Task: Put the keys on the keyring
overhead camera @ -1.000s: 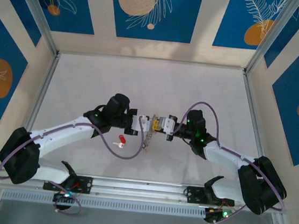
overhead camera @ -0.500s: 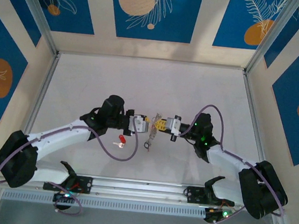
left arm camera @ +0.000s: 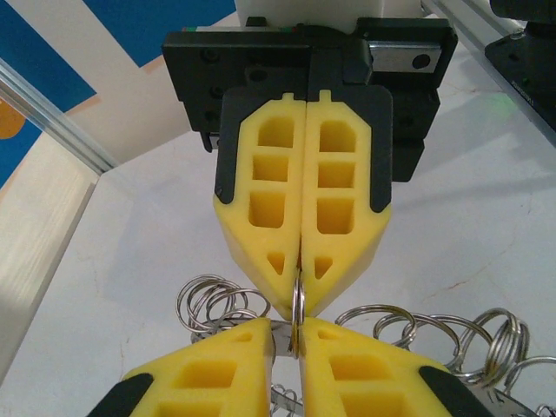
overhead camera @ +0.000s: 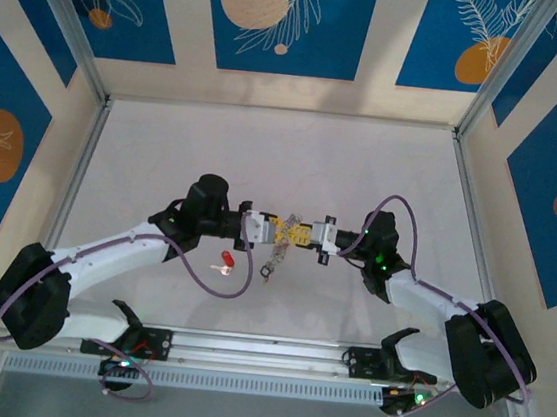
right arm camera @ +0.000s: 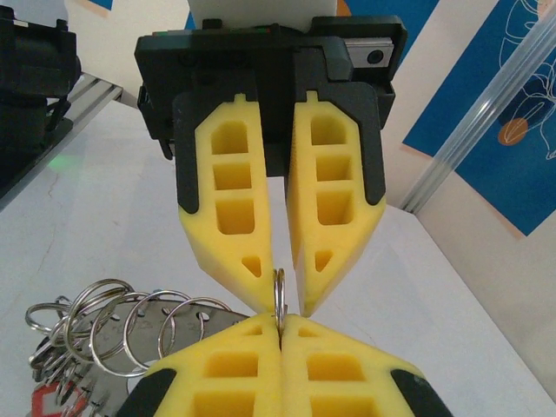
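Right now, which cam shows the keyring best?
Left wrist: the keyring sits edge-on between both grippers' fingertips, its strip of loops spread on both sides. Right wrist shows the same ring, loops on one side. Top external gives a small dangling glint.

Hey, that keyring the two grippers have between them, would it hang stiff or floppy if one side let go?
Probably a bit of both: the keyring looks like a flat metal strip with loops through its holes, and in the top view it already dangles below the left gripper and right gripper. Likely slippery too, being shiny metal pinched edge-on at one thin loop. It may swing.
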Robot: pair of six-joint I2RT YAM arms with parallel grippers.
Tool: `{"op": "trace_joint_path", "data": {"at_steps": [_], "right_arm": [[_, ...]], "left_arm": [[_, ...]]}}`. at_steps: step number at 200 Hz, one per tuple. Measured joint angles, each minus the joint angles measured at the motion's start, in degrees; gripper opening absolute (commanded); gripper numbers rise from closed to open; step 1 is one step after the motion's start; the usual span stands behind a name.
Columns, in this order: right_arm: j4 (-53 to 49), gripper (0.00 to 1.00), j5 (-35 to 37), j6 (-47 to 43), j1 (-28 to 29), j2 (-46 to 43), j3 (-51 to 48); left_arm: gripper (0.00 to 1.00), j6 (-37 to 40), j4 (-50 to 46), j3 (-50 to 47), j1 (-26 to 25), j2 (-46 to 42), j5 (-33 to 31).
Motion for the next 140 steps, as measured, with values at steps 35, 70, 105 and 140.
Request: {"op": "trace_joint_path", "data": {"at_steps": [35,70,105,140], "right_arm": [[0.59,0.0,-0.59,0.46,0.0,0.07,0.0],[1.07,0.0,-1.03,0.94,-0.07,0.07,0.0],[1.27,0.0,-1.66,1.05,-0.07,0.63,0.07],[1.29,0.11,-1.38,0.9,0.13,0.96,0.22]], "left_arm": [[0.1,0.11,-0.02,0.0,0.02,0.02,0.46],[0.09,0.11,-0.02,-0.09,0.17,0.02,1.36],[0.01,0.07,-0.04,-0.26,0.33,0.02,1.9],[0.0,0.0,-0.04,-0.39,0.63,0.02,2.29]]}}
